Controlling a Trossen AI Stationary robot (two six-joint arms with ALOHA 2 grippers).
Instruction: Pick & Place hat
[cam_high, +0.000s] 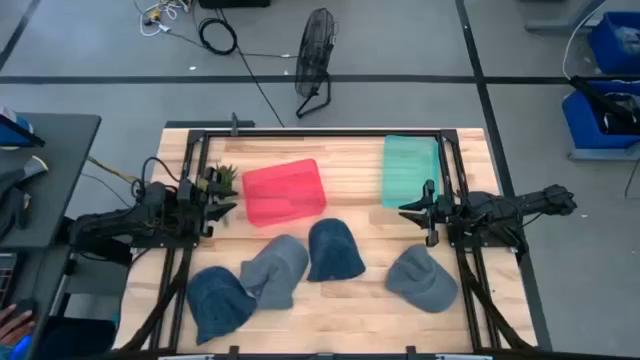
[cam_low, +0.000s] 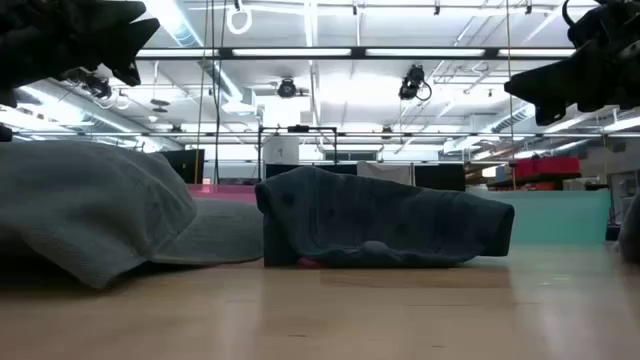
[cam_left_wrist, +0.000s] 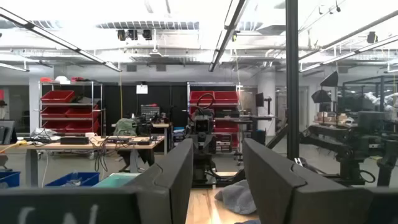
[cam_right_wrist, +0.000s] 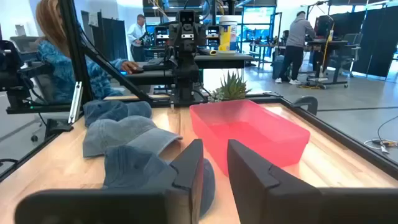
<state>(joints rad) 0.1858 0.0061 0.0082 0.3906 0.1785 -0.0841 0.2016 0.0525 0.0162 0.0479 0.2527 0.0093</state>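
Left tool: at nine o'clock, fingers apart, holding nothing.
Hats: four soft, light caps along the surface's six o'clock edge; I'd pinch a crown fold.
Right tool: three o'clock, parted slightly, holding nothing.

Bright ceiling strip lights glare; nearby hats blurred.
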